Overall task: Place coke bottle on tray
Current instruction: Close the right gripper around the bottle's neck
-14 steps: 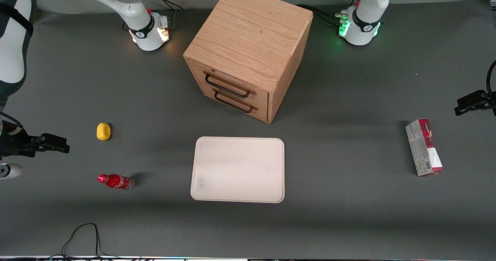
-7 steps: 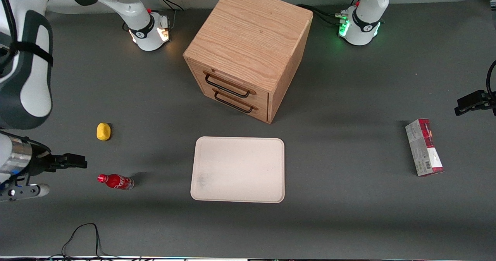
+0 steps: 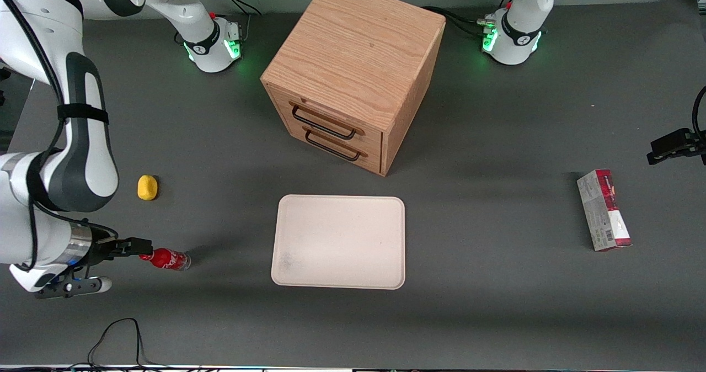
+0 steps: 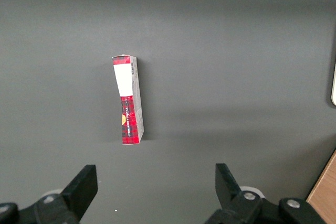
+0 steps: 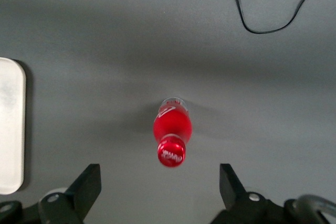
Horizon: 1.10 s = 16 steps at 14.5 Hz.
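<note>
The coke bottle (image 3: 165,259), small and red with a red cap, stands on the grey table toward the working arm's end, apart from the tray. The right wrist view looks down on its cap (image 5: 171,135). My right gripper (image 3: 135,247) hovers high above the cap, open and empty. Its two black fingers stand wide apart (image 5: 160,182), with the cap well below the gap. The cream-white tray (image 3: 339,242) lies in the table's middle, in front of the wooden cabinet. Its rim also shows in the right wrist view (image 5: 10,129).
A wooden two-drawer cabinet (image 3: 353,74) stands farther from the front camera than the tray. A yellow lemon (image 3: 147,187) lies near the bottle. A red-and-grey carton (image 3: 603,210) sits toward the parked arm's end. A black cable (image 3: 118,333) loops at the table's near edge.
My right arm has swung in from the table's end toward the bottle, so the gripper now sits high above its cap. The bottle and tray have not moved.
</note>
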{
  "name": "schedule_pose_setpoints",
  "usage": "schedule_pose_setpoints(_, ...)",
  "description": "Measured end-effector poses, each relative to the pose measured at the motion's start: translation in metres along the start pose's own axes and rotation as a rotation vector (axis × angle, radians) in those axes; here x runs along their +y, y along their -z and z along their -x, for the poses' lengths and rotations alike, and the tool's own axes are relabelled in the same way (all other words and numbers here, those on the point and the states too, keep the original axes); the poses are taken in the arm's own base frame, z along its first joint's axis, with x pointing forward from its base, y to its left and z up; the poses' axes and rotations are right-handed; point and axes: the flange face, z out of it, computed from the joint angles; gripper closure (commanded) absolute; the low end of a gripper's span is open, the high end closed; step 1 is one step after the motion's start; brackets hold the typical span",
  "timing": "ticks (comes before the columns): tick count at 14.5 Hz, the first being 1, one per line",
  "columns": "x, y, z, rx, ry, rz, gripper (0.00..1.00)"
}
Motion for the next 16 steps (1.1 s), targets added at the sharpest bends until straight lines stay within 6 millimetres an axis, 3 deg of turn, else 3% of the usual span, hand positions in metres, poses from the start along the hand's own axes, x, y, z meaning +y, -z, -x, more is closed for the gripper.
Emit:
schedule_pose_setpoints(6, 0.002, -0.047, 0.004, 0.037, -0.004, 0.005, 0.00)
schedule_pose_setpoints(11, 0.002, -0.066, 0.007, 0.048, -0.006, 0.007, 0.03)
schedule_pose_setpoints(14, 0.002, -0.070, 0.009, 0.046, -0.006, 0.007, 0.50)
schedule_pose_setpoints(16, 0.002, -0.071, 0.009, 0.045, -0.006, 0.007, 0.90)
